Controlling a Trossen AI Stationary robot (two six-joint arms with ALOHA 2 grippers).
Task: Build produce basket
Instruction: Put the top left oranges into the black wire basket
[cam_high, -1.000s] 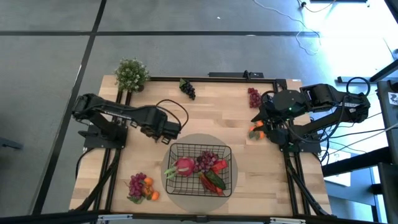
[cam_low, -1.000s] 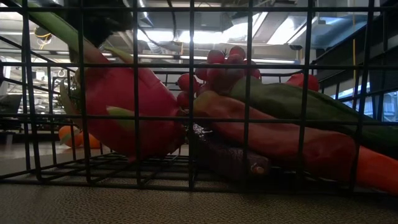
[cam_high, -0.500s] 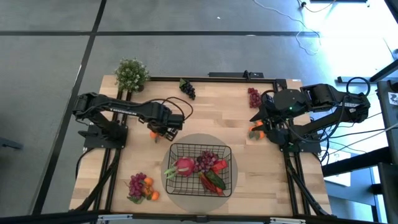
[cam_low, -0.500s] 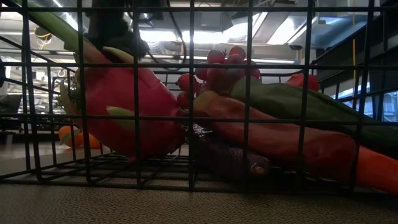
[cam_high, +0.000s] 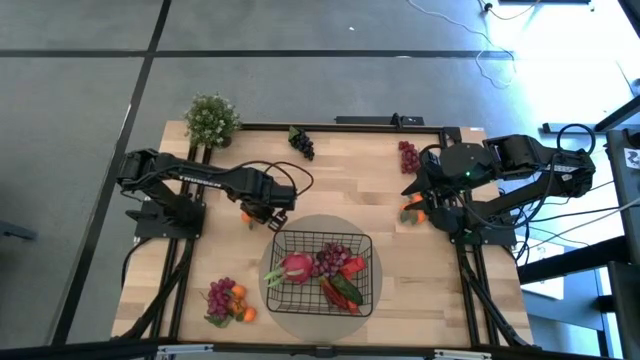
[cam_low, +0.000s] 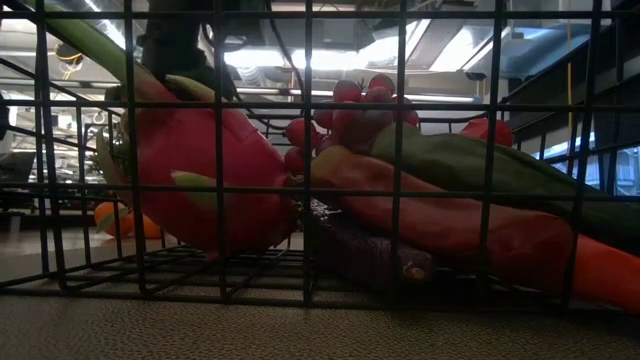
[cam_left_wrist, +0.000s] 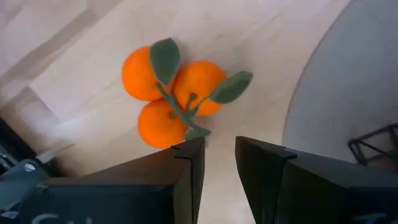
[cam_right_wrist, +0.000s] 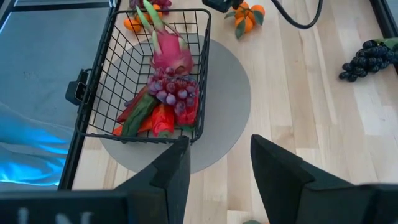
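The black wire basket (cam_high: 371, 265) stands on a round grey mat (cam_high: 300, 226). It holds a pink dragon fruit (cam_high: 297, 266), red grapes (cam_high: 331, 260), red peppers (cam_high: 352, 266) and a green cucumber (cam_high: 345, 290). A cluster of three oranges with green leaves (cam_left_wrist: 173, 93) lies on the wood just left of the mat. My left gripper (cam_left_wrist: 219, 155) points down over it, open by a narrow gap, with nothing between its fingers. My right gripper (cam_right_wrist: 219, 155) hangs open high at the table's right side, empty.
A purple grape bunch with oranges (cam_high: 226, 300) lies at the near left, and black grapes (cam_high: 301, 142) at the far edge. Red grapes (cam_high: 408, 155) and oranges (cam_high: 412, 210) lie near the right arm. A potted plant (cam_high: 211, 119) stands at the far left corner.
My left gripper has come down toward the oranges beside the mat, shifting a little toward the table's right side and rolling about its own axis. The oranges, covered by it a second ago, now show beside it in the high view. Nothing else has moved.
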